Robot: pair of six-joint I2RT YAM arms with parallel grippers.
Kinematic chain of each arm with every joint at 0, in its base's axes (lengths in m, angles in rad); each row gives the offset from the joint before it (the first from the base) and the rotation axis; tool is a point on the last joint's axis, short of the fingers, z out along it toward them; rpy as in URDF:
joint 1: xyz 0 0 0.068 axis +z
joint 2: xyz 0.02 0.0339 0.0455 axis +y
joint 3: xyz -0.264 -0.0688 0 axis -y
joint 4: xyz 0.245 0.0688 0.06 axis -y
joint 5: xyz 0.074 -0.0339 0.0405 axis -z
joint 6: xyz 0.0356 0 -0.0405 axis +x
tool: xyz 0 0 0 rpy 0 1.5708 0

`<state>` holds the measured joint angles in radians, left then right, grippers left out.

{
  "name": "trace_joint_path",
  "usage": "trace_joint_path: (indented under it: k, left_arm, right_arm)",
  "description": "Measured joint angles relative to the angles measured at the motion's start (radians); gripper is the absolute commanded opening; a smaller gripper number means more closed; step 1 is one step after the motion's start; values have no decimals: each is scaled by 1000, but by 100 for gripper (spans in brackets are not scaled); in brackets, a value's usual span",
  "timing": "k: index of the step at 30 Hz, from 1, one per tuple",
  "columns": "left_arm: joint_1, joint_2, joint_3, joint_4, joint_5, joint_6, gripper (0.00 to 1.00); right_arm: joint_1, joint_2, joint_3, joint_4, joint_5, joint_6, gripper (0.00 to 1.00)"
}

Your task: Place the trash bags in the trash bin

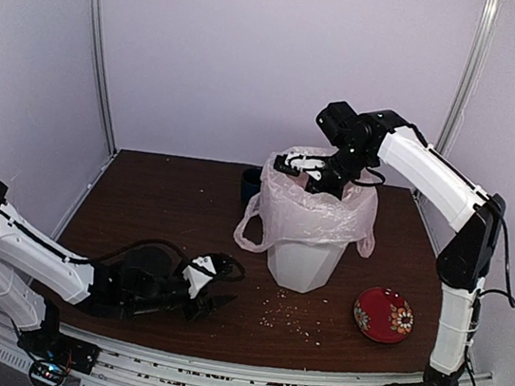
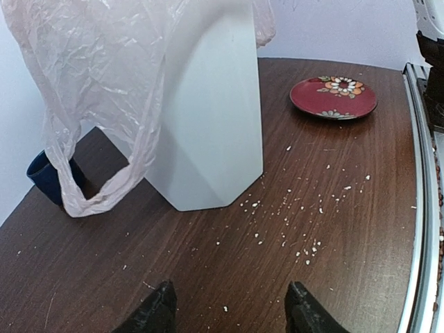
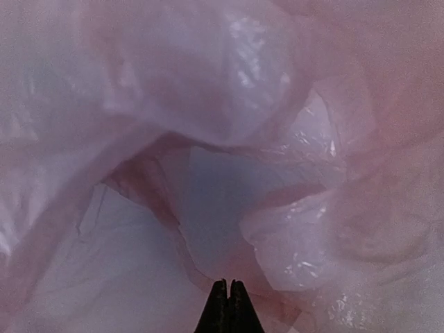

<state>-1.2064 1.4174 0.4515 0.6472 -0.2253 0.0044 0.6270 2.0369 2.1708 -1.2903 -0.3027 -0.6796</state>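
right gripper [image 1: 297,168]: fingers pressed together on nothing, in the mouth of the trash bin [image 1: 307,262], mid-tabletop. trash bag [image 1: 317,211]: lining the bin, handle loops [image 1: 247,232] hanging outside. left gripper [image 1: 214,295]: spread, empty, near edge. remaining, seemingly: tucking loops in.

Mid-table [image 1: 161,199], trash bin [image 1: 305,262], with trash bag [image 1: 317,211] lining its mouth and spilling over the rim, one handle loop [image 1: 246,237] hanging down the left side. Behind-left of bin, cup [image 1: 250,184]. Right-front, plate [image 1: 383,314]; crumbs [image 1: 289,320] scattered before the bin. Left gripper [image 2: 232,309] low over table, front-left of bin, apart from it; right gripper [image 3: 228,291] inside the bag's mouth
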Motion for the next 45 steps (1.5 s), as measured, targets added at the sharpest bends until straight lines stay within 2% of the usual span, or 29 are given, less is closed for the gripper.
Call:
trace_joint_path:
  k: [6,14,20,25,34,45]
  left_arm:
    - [-5,51,-1,11,2,-6,55]
    - [-6,75,-1,14,2,-6,55]
    - [-6,75,-2,30,2,-6,55]
    - [-6,79,-18,71,1,-15,55]
    - [-6,121,-27,106,6,-48,55]
    - [-8,121,-40,115,5,-52,56]
  right_arm:
    - [-62,0,14,-37,-6,-27,0]
    - [-50,-19,51,-50,-3,-34,0]
    - [-43,-23,-115,-47,29,-56,0]
    - [-41,64,-233,-55,73,-89,0]
    - [5,185,-235,-55,178,-111,0]
    - [17,152,-150,-64,199,-106,0]
